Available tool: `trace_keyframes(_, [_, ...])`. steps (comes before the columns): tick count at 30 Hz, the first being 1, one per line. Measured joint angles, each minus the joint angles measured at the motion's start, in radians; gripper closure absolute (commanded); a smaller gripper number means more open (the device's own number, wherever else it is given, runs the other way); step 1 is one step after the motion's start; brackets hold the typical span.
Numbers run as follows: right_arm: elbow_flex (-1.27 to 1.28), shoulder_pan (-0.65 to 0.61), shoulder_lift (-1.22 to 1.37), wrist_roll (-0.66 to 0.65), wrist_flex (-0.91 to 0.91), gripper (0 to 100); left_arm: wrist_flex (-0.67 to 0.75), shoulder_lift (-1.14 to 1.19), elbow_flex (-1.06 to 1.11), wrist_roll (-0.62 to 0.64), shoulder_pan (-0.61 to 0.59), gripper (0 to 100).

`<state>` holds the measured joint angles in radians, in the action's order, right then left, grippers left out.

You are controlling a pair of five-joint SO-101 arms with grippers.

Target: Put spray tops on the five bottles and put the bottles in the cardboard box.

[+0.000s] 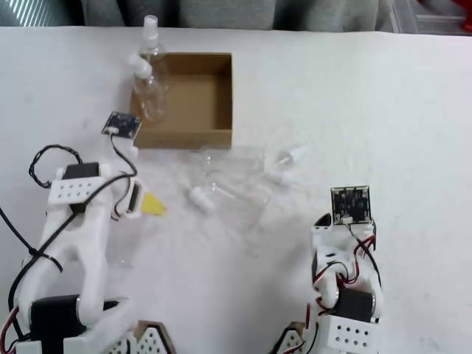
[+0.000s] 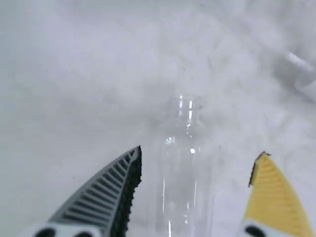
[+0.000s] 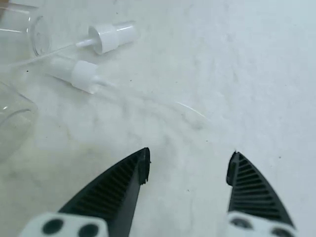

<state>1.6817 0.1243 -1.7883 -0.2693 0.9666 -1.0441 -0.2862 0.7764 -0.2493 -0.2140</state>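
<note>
A clear bottle (image 2: 185,168) with a bare neck sits between the spread fingers of my left gripper (image 2: 200,152), which is open and not clamped on it. In the high view my left gripper (image 1: 142,200) is just in front of the cardboard box (image 1: 221,99). Two capped bottles (image 1: 150,81) stand at the box's left wall. Clear bottles without tops (image 1: 236,193) lie mid-table with loose spray tops (image 1: 289,156) beside them. My right gripper (image 3: 190,153) is open over bare table, short of two spray tops (image 3: 111,35).
The right arm (image 1: 343,251) stands at the front right, and the left arm (image 1: 74,221) with its cables takes up the front left. White table lies open to the right of the box and behind it.
</note>
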Motion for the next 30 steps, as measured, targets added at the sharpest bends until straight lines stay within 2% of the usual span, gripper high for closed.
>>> trace_keyframes(5, [0.0, 0.0, 0.0, 0.0, 0.0, 76.5, -0.057, 0.0, -0.035, -0.028, -0.002, 65])
trace_keyframes(13, [0.0, 0.0, 0.0, 0.0, 0.0, 76.5, -0.063, 0.003, -0.037, -0.044, -0.014, 65])
trace_keyframes(23, [0.0, 0.0, 0.0, 0.0, 0.0, 76.5, -0.117, 0.199, -0.155, -0.087, -0.018, 65])
trace_keyframes(30, [0.0, 0.0, 0.0, 0.0, 0.0, 76.5, -0.117, 0.226, -0.16, -0.135, -0.018, 67])
